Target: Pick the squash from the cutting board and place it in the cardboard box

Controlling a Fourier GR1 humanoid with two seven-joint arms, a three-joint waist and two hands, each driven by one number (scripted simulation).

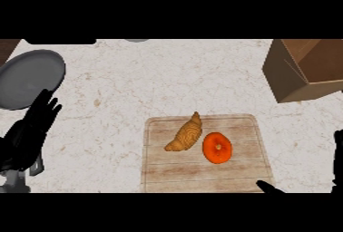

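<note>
Lying untouched on the pale wooden cutting board (201, 176) beside a golden croissant (185, 133), the round orange squash (218, 147) awaits the black right hand (338, 156), spread empty nearby, apparently ready to reach; the black left hand (30, 131) rests open at left.

Left hand (28, 136): at the view's left side, open, black fingers (47, 105) straight and pointing up, close together, holding nothing. Resting pose. Bit of grey left forearm (13, 181) visible below it at the lower left corner.

Right hand (338, 156): mostly out of view at the lower right. Only a dark strip of upright fingers along the right edge and the thumb tip (269, 187) poking in from the lower edge. Thumb and fingers spread well apart, nothing between them. Right forearm not visible.
</note>
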